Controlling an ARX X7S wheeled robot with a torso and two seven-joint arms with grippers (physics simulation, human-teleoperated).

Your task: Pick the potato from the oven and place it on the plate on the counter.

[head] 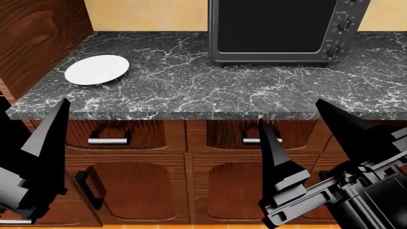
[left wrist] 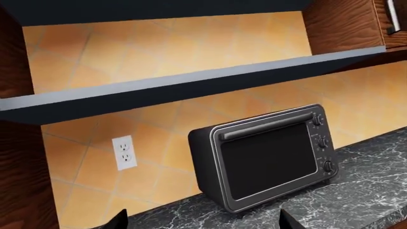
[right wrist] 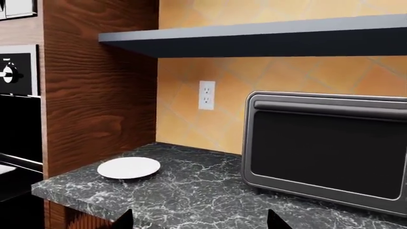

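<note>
Nearest in head view: right claw [head: 304, 124] w/ two black pointed fingers spread wide apart, nothing between them, raised in front of the drawers below the desk edge. Left claw [head: 25, 124] at the view's left edge, one tall black finger [head: 52, 138] plain to see, the other mostly cut off by the frame; its wrist view shows two fingertips well apart at the frame's bottom, so open & empty too. Both arms sit low, fingers pointing up/forward toward the desk. Behind the claws: brown wooden drawers [head: 127, 135] w/ silver handles. Then the desk [head: 190, 86], black-grey marble w/ white veining. On it, toward the left near the wood side panel, the plate [head: 97, 69]: plain white, round, shallow, bare. Farther back & right, a small grey toaster oven [head: 279, 31] w/ knobs, door shut, against the orange tiled wall. Right wrist view: the big black oven [right wrist: 19, 138] shows at the frame edge past the wood panel [right wrist: 102, 86], w/ a wall outlet [right wrist: 207, 95] on the tiles. Potato not visible in any view.
</note>
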